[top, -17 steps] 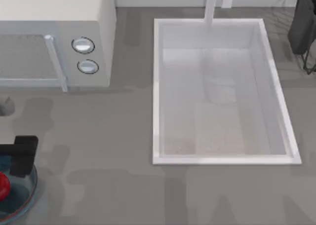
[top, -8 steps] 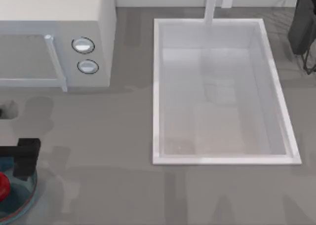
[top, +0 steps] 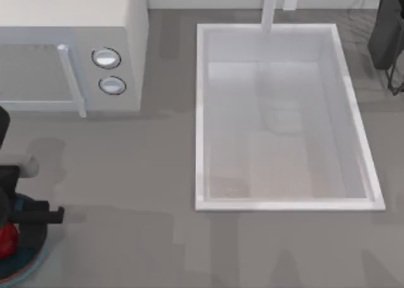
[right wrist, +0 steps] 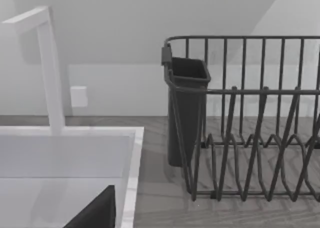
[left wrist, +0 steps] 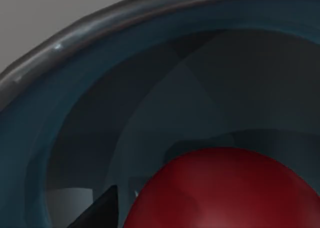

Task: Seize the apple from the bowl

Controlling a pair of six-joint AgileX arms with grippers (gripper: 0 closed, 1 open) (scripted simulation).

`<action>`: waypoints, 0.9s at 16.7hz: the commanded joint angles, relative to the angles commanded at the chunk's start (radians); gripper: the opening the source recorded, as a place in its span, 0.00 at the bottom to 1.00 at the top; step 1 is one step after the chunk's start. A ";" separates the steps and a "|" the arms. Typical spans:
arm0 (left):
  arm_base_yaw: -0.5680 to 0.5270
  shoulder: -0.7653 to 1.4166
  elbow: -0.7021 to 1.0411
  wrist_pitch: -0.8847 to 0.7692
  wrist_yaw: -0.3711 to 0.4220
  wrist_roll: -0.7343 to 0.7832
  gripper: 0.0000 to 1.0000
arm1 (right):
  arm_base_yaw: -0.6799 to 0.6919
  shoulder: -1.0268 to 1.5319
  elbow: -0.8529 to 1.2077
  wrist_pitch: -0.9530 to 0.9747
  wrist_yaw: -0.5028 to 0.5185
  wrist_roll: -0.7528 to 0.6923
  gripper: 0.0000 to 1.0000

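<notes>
The left gripper (top: 9, 222) sits at the lower left edge of the top view, over the bowl (top: 35, 261), with the arm's dark body covering much of the bowl's upper part. I cannot tell whether its fingers are spread or pressed together; 1 dark fingertip (left wrist: 100, 213) shows in the left wrist view, just beside the apple (left wrist: 225, 193). The apple lies inside the bowl, a red patch at the frame's left edge in the top view (top: 6, 239), next to the gripper. It is glossy, deep red and round. The bowl is blue-teal inside with a thin darker rim (left wrist: 60, 43).

At the center of the top view is a white sink (top: 201, 111). A microwave (top: 126, 48) is at upper left, a dark dish rack (right wrist: 240, 118) at upper right.
</notes>
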 joint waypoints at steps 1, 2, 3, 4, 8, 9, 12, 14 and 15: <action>0.000 0.009 -0.012 0.016 0.000 0.000 1.00 | 0.000 0.000 0.000 0.000 0.000 0.000 1.00; 0.000 0.012 -0.016 0.021 0.000 0.000 1.00 | 0.000 0.000 0.000 0.000 0.000 0.000 1.00; 0.000 0.012 -0.016 0.021 0.000 0.000 1.00 | 0.000 0.000 0.000 0.000 0.000 0.000 1.00; 0.000 0.012 -0.016 0.021 0.000 0.000 1.00 | 0.000 0.000 0.000 0.000 0.000 0.000 1.00; 0.000 0.012 -0.016 0.021 0.000 0.000 0.77 | 0.000 0.000 0.000 0.000 0.000 0.000 1.00; 0.000 0.012 -0.016 0.021 0.000 0.000 0.70 | 0.000 0.000 0.000 0.000 0.000 0.000 1.00; 0.000 0.012 -0.016 0.021 0.000 0.000 0.47 | 0.000 0.000 0.000 0.000 0.000 0.000 1.00; 0.000 0.012 -0.016 0.021 0.000 0.000 0.32 | 0.000 0.000 0.000 0.000 0.000 0.000 1.00; 0.000 0.012 -0.016 0.021 0.000 0.000 0.25 | 0.000 0.000 0.000 0.000 0.000 0.000 1.00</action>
